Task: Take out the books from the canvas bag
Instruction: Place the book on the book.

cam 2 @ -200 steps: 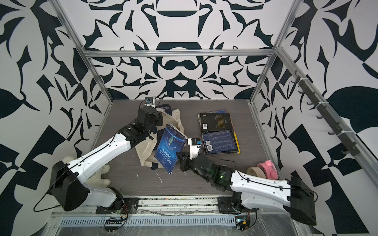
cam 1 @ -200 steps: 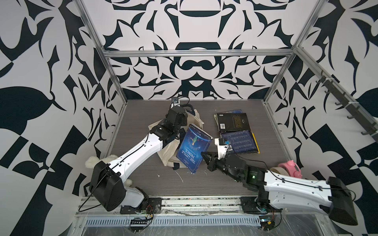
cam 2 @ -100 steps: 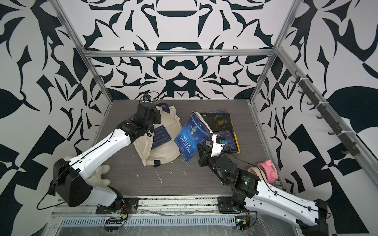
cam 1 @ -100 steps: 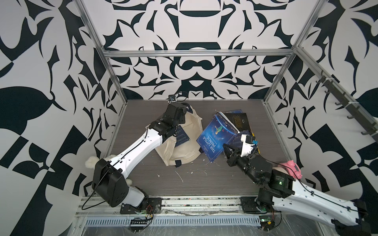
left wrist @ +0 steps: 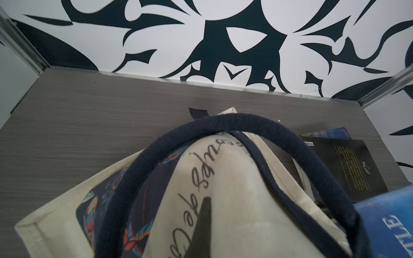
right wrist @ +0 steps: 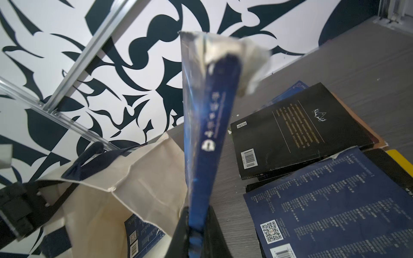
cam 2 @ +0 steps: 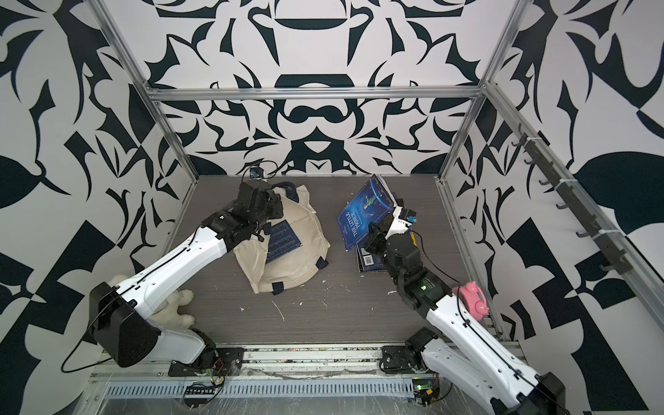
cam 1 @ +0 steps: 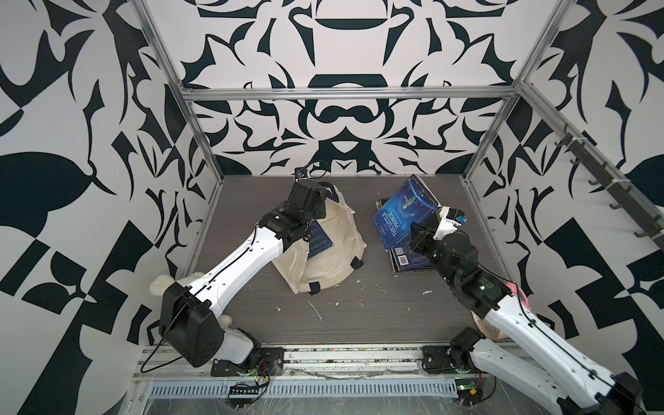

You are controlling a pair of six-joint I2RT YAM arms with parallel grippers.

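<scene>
The cream canvas bag (cam 1: 334,251) (cam 2: 298,248) lies slumped left of centre, its mouth facing right. My left gripper (cam 1: 310,215) (left wrist: 205,214) is shut on the bag's printed fabric at its far rim, under the navy handle (left wrist: 245,120). A dark blue book (cam 1: 319,240) (right wrist: 138,232) still shows inside the bag. My right gripper (cam 1: 418,233) (right wrist: 196,219) is shut on the lower edge of a blue "The Little Prince" book (cam 1: 406,212) (cam 2: 366,212), held upright and tilted above the pile of books (cam 1: 409,258) lying flat on the right.
The pile holds a black book (right wrist: 297,129), a dark blue back cover (right wrist: 335,201) and a yellow edge (right wrist: 400,158). A white plush bear (cam 2: 176,309) lies under my left arm. A pink toy (cam 2: 472,296) sits by the right wall. White scraps dot the table front.
My right gripper carried the blue book from beside the bag's mouth to the right and back, over the pile. My left gripper lifted the bag's far rim slightly toward the back.
</scene>
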